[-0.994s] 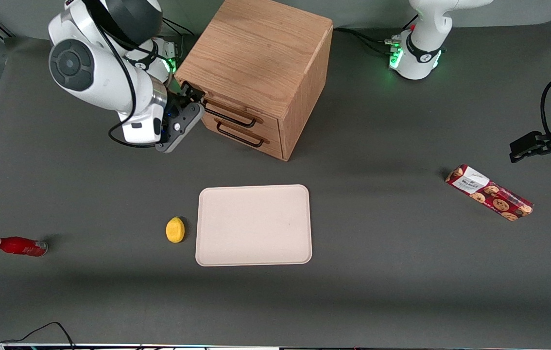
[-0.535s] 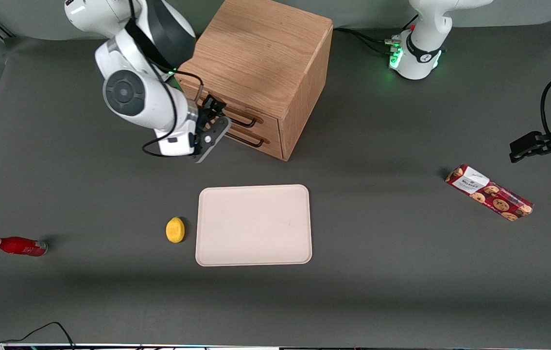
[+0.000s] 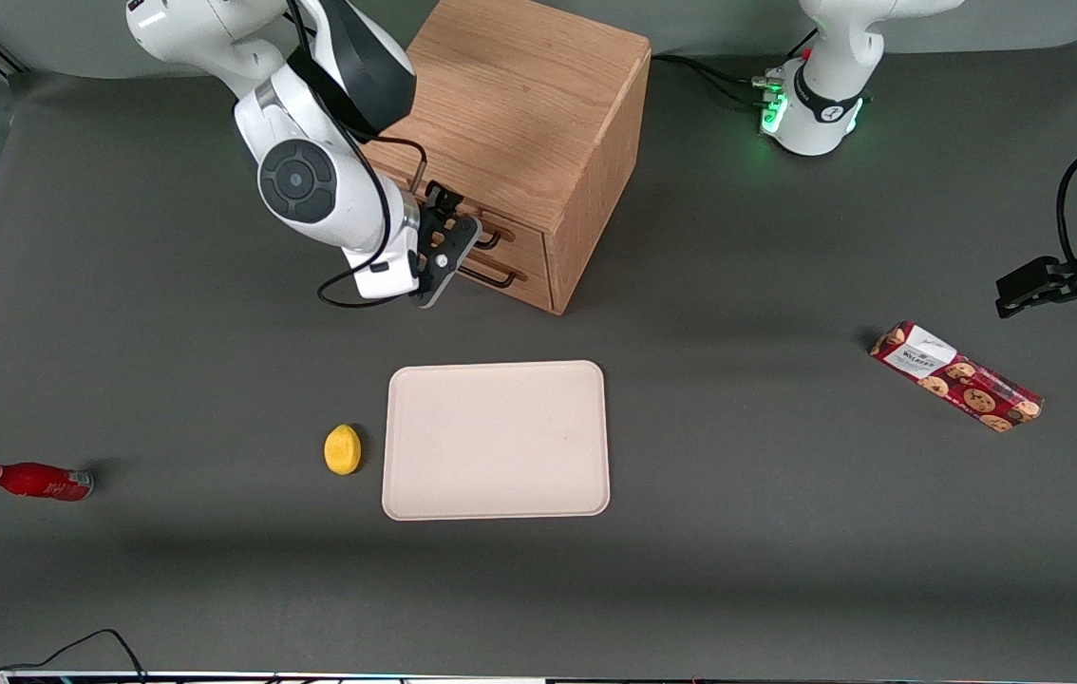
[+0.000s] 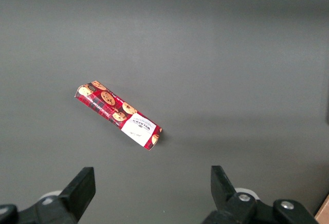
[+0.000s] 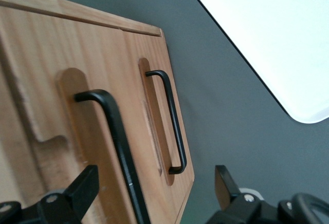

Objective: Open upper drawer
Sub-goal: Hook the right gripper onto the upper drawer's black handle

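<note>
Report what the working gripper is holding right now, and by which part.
Nothing is held. The right arm's gripper is open in front of the oak cabinet's upper drawer, its fingers apart and not closed on the drawer's thin black metal handle.

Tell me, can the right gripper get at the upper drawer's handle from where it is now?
Probably yes. The gripper sits open right in front of the upper drawer, whose black handle runs between the fingers with nothing in the way.
</note>
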Robot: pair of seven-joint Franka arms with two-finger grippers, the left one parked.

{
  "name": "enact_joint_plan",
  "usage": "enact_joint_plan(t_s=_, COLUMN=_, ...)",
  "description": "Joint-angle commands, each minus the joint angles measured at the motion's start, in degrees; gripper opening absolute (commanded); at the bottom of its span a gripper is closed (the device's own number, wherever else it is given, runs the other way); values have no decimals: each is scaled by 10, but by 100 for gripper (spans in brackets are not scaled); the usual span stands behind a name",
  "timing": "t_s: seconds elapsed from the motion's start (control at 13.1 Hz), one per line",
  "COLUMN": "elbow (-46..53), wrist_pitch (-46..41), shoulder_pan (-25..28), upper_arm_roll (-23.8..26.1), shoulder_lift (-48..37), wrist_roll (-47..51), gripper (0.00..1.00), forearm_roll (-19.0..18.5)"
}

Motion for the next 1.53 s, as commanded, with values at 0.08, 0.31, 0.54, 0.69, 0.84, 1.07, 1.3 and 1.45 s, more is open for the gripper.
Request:
enact_joint_plan(t_s=0.08, elbow=-13, wrist_pitch=13, shoulder_pan=-9, upper_arm_roll=1, shoulder_lift=-6, wrist_roll=-23, gripper=100, forearm_roll=3)
enact_joint_plan(t_s=0.31, elbow=-23, wrist_pitch=12, shoulder_pan=-10, upper_arm_roll=2, shoulder_lift=-7, wrist_roll=-23, gripper=100, forearm_roll=3)
enact_joint_plan(t_s=0.54, elbow=-34, wrist_pitch=11, shoulder_pan=-10, upper_arm_roll=2, shoulder_lift=-8, wrist_roll=-23, gripper=100, forearm_roll=6)
enact_joint_plan(t_s=0.69, elbow=-39, wrist_pitch=10, shoulder_pan=-10, upper_arm_roll=3, shoulder_lift=-11, wrist_roll=-23, gripper=100, forearm_roll=8)
enact_joint_plan(t_s=0.84, elbow=-44, wrist_pitch=10, shoulder_pan=-10, upper_arm_roll=10, shoulder_lift=-13, wrist_roll=-23, gripper=100, forearm_roll=9)
enact_joint_plan(t_s=1.07, elbow=-48, wrist_pitch=17, shoulder_pan=-10, upper_arm_roll=11, shoulder_lift=-10, wrist_roll=-24, gripper=100, forearm_roll=7)
enact_joint_plan(t_s=1.3, elbow=-50, wrist_pitch=38, shoulder_pan=-10, upper_arm_roll=10, shoulder_lift=-2, wrist_roll=-24, gripper=100, forearm_roll=2)
enact_joint_plan(t_s=1.45, elbow=-51, wrist_pitch=53, shoulder_pan=-10, upper_arm_roll=9, shoulder_lift=7, wrist_roll=-24, gripper=100, forearm_roll=-5)
